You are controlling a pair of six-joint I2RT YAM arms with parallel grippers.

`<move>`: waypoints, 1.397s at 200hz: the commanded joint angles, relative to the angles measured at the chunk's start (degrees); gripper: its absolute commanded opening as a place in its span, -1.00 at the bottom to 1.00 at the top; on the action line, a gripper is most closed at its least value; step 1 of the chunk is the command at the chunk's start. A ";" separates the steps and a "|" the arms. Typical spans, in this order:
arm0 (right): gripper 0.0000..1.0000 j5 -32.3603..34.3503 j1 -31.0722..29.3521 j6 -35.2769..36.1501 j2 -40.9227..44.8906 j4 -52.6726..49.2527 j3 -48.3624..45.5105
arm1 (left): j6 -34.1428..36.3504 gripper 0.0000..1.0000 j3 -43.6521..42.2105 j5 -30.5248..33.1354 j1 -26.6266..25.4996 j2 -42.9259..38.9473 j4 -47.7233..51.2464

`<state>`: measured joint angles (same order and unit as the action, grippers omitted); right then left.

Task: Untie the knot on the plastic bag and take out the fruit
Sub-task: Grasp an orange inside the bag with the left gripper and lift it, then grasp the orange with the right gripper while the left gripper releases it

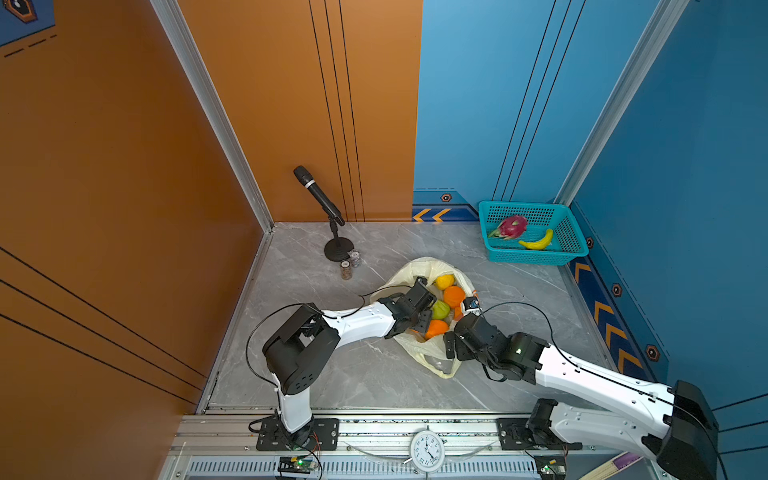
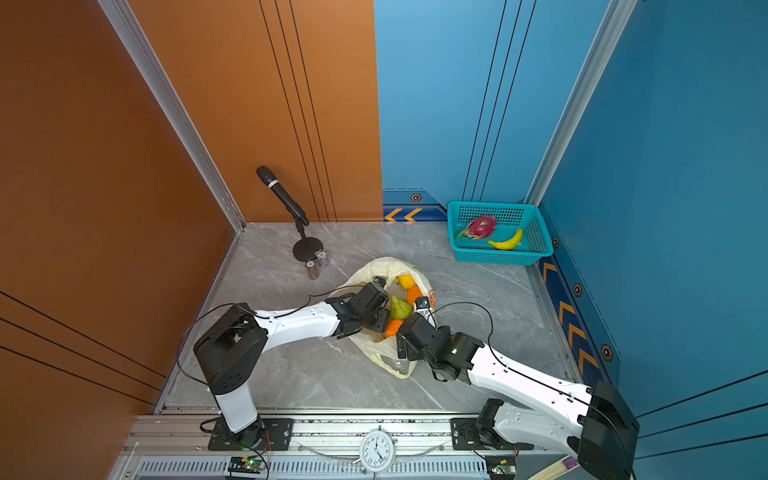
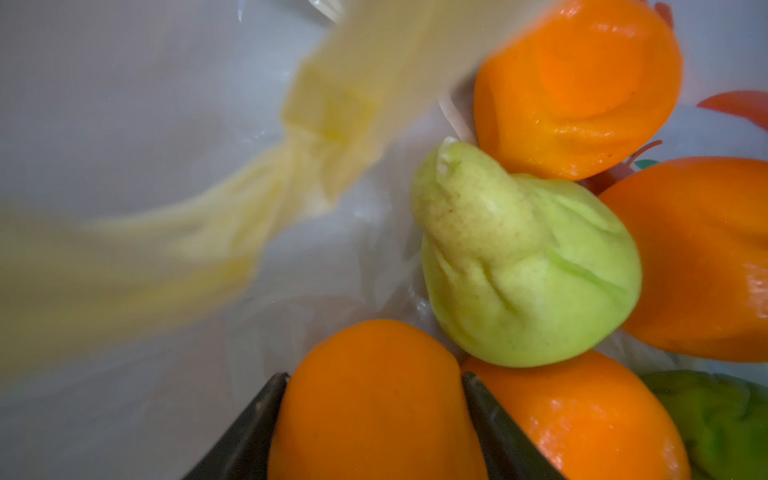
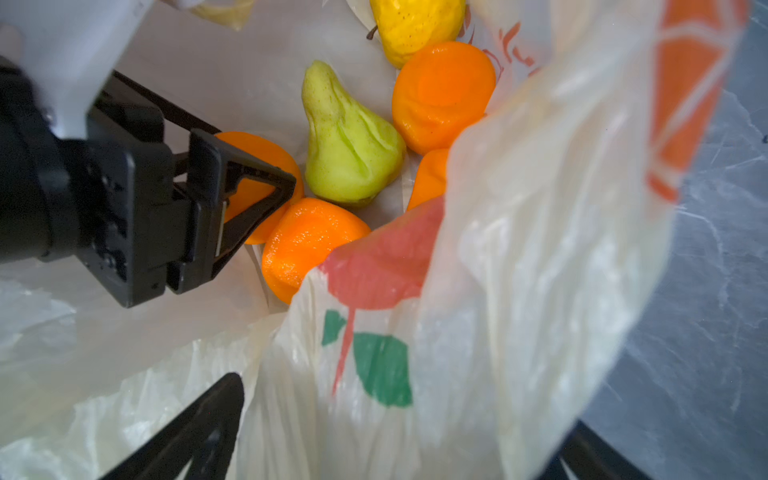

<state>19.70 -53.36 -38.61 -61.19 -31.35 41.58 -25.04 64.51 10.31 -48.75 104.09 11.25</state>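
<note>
Squishy, dented orange [image 3: 374,415] sits squeezed in my left pincer [image 3: 374,376]; my right pincer [image 4: 405,407] is wide open over the crinkly plastic bag [image 4: 540,249].

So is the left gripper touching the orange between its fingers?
Touching. In the left wrist view the orange fills the left gripper, its sides meeting both fingers with no gap.

The left arm [image 1: 357,322] and right arm [image 1: 590,382] are built of white moulded shells joined by boxy black joint housings [image 1: 299,353]. Small dark screw holes are dotted along the shells. A thin black cable [image 1: 247,353] is looped beside each arm. A green light [image 1: 518,350] is lit at the right wrist. The fingers [image 4: 257,187] are formed as black hollow triangles.
</note>
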 commanded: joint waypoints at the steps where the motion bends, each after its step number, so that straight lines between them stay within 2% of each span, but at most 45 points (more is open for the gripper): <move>1: 1.00 1.97 0.69 -0.84 2.54 -0.20 2.52 | 0.50 0.13 0.63 -0.66 0.18 -0.52 4.14; 43: 0.99 0.61 3.49 -1.56 7.13 2.20 2.50 | 1.32 -0.06 0.00 -1.34 -0.34 -4.49 2.80; 89: 0.99 -2.94 7.49 -2.01 10.96 3.62 2.58 | 1.99 -0.13 -2.74 -2.37 -0.33 -10.27 0.13; 98: 0.99 -3.83 8.20 -2.57 11.65 4.28 2.49 | 2.19 -0.14 -3.36 -2.89 -0.35 -11.54 -2.90; 136: 0.99 -13.44 12.76 -5.78 13.82 8.87 1.45 | 4.28 -0.16 -5.10 -6.49 -0.29 -16.35 -7.97; 144: 0.99 -15.92 15.68 -6.48 14.15 10.27 0.84 | 4.59 -0.16 -7.12 -7.29 -0.20 -17.30 -9.16; 175: 1.00 -23.38 20.03 -9.10 14.98 13.31 -0.14 | 5.73 -0.17 -10.34 -10.38 0.24 -22.12 -16.17; 228: 0.99 -32.73 22.81 -13.49 15.70 19.60 -0.60 | 9.92 -0.18 -15.07 -16.59 0.69 -28.59 -29.88; 279: 0.99 -41.70 24.13 -20.41 15.47 30.99 -2.56 | 14.33 -0.19 -15.52 -24.75 -0.13 -30.34 -39.98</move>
<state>-15.55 -30.00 -54.11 -46.22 -8.58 40.66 -14.11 49.67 -8.49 -48.66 75.35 -20.60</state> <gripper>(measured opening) 0.997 0.558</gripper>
